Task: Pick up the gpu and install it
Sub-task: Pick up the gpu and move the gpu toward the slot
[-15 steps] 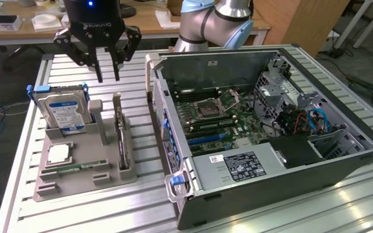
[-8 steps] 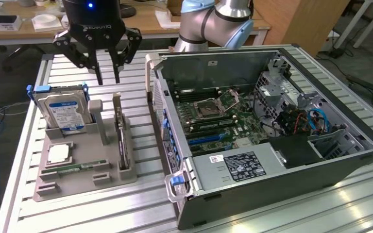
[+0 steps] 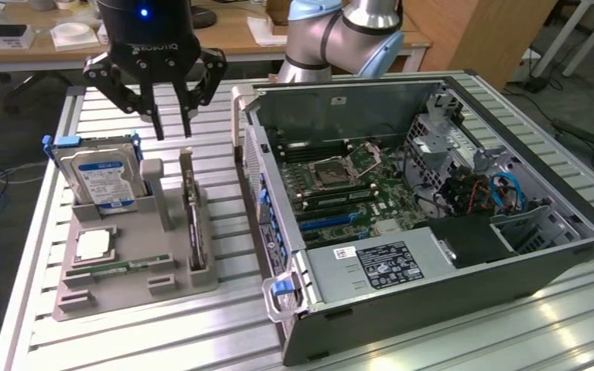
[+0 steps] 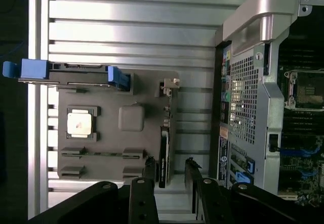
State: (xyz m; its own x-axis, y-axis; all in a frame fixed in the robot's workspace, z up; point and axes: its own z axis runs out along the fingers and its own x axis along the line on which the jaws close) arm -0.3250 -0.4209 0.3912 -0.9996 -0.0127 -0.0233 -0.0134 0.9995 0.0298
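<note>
"Exterior view, starting from its left: what stands in the grey holder [image 3: 132, 274]?"

"At nine o'clock of the picture, a hard drive [image 3: 96, 174] with a blue label stands upright in it. At six o'clock from the drive lie a square processor chip [image 3: 93, 245] and a green memory strip [image 3: 121, 268]."

"And where is the gpu [image 3: 192, 212]?"

"It stands on its edge in a slot of the same holder, at three o'clock from the hard drive. Its pale bracket is at the far end. Nothing touches it."

"The gripper [image 3: 172, 130]?"

"It hangs at about eleven o'clock from the gpu, above the card and apart from it. Its fingers [image 3: 158, 124] are spread and they hold nothing. In the wrist view, the end of the card away from the bracket shows between the two spread fingertips."

"What is more to the right?"

"At three o'clock of the exterior view, the open computer case [image 3: 431, 297] lies on the slatted table [image 3: 225, 332], with the motherboard [image 3: 349, 182] visible inside. The gpu is not yet in it."
</note>
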